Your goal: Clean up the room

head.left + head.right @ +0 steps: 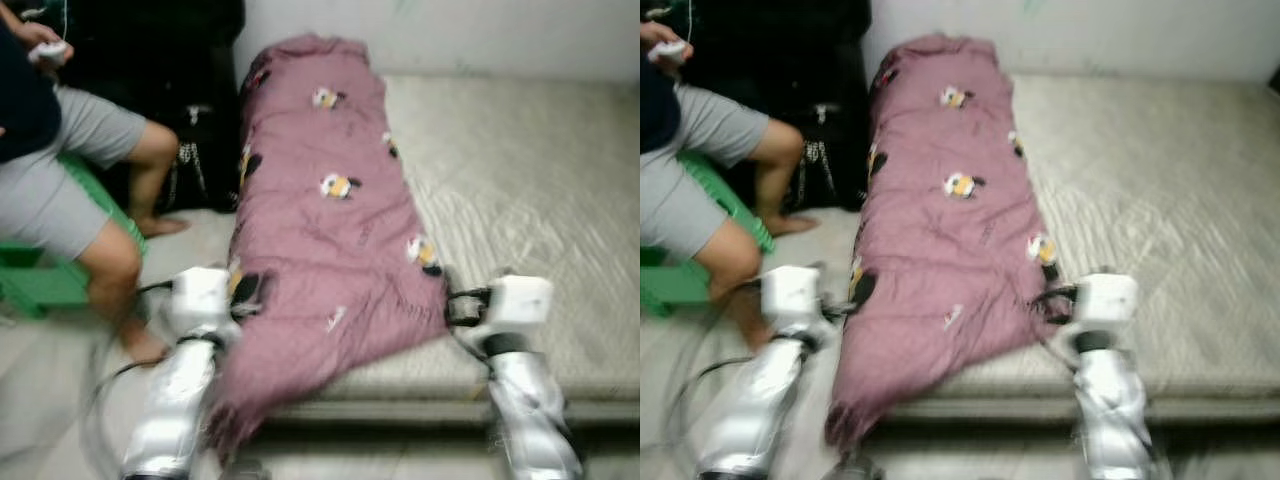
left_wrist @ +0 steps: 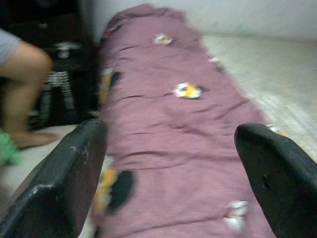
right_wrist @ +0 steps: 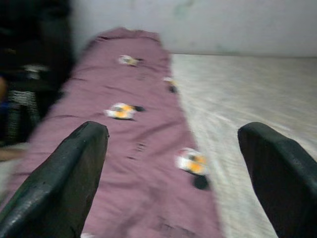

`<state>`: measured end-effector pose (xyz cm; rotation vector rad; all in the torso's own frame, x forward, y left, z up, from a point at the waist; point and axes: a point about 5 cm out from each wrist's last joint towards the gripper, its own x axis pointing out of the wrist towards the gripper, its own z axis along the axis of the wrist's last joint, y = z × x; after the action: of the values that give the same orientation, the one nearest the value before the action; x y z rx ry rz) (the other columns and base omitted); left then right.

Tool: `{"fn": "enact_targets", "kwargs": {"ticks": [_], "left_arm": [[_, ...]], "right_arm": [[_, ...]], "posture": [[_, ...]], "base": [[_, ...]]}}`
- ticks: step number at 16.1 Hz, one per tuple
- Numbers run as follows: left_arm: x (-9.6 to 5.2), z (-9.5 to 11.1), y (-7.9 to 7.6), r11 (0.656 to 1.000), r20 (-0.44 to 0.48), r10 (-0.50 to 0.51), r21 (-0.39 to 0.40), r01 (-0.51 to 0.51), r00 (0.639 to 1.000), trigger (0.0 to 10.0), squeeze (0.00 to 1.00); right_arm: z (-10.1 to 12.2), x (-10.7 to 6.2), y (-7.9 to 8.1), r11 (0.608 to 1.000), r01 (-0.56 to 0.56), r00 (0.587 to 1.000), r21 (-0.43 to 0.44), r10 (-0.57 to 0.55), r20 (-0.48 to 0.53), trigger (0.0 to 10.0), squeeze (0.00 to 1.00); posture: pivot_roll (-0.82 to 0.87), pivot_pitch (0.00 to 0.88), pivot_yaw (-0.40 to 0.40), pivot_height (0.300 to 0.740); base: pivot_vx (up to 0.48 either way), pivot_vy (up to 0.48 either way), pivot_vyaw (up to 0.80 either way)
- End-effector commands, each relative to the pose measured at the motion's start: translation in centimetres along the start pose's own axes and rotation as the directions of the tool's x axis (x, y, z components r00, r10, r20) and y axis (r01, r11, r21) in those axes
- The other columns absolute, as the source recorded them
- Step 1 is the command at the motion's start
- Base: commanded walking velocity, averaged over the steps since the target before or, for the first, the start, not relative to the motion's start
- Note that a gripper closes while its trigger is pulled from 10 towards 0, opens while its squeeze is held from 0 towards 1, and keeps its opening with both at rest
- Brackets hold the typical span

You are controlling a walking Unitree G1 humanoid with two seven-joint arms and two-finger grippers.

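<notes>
We see a low bed (image 1: 520, 190) with a pale grey, quilted mattress cover, set against a light wall. Along its left side lies a long mauve blanket (image 1: 320, 230) printed with small orange, white and black figures, folded into a strip reaching from the wall end to the near edge, where one corner droops over the side. The light tiled floor (image 1: 40, 370) beside the bed carries a green stool (image 1: 45, 285).

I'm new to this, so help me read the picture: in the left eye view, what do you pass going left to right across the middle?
Person → black bag → pink blanket → bare mattress.
</notes>
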<state>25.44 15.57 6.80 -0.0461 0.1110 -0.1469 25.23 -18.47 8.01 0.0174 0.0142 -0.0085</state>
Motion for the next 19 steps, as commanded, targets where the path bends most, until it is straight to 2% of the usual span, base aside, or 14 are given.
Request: {"fn": "enact_targets", "kwargs": {"ticks": [1, 3, 7, 11, 15, 19], "left_arm": [[0.3, 0.4, -1.0, 0.999, 0.013, -0.028, -0.015, 0.028, 1.000, 10.0, 0.00], [0.2, 0.3, -0.9, 1.000, 0.012, -0.023, -0.014, 0.023, 1.000, 10.0, 0.00], [0.1, 0.1, -1.0, 1.000, -0.002, -0.008, -0.013, 0.008, 1.000, 10.0, 0.00], [-0.1, -0.1, -0.9, 1.000, -0.008, 0.012, 0.002, -0.012, 1.000, 10.0, 0.00], [-0.4, -0.1, -0.1, 0.998, -0.010, 0.011, 0.058, -0.011, 1.000, 10.0, 0.00], [-1.4, 0.2, 0.5, 0.993, 0.000, 0.039, 0.108, -0.039, 0.999, 10.0, 0.00]], "right_arm": [[-0.2, -0.4, -1.2, 0.999, 0.034, 0.999, -0.022, -0.035, -0.017, 10.0, 0.00], [-0.2, -0.5, -1.2, 0.999, 0.038, 0.999, -0.024, -0.039, -0.019, 10.0, 0.00], [-0.3, -0.5, -1.3, 0.999, 0.043, 0.999, -0.027, -0.044, -0.023, 10.0, 0.00], [-0.4, -0.5, -1.4, 0.999, 0.042, 0.999, -0.030, -0.043, -0.030, 10.0, 0.00], [-0.3, -0.3, -1.2, 0.999, 0.034, 0.999, -0.025, -0.035, -0.027, 10.0, 0.00], [0.0, -0.3, -0.6, 1.000, 0.001, 1.000, -0.010, -0.001, -0.022, 10.0, 0.00]], "posture": [[-0.06, 0.034, 0.006, 0.740], [-0.06, 0.037, 0.007, 0.740], [-0.05, 0.041, 0.004, 0.740], [-0.05, 0.041, -0.001, 0.740], [-0.04, 0.044, -0.009, 0.740], [-0.03, 0.081, -0.014, 0.740]], "base": [[0.345, 0.000, 0.00], [0.291, 0.000, 0.00], [0.000, 0.000, 0.00], [0.000, 0.000, -0.75], [0.000, 0.000, -0.71], [0.000, 0.000, 0.00]]}}
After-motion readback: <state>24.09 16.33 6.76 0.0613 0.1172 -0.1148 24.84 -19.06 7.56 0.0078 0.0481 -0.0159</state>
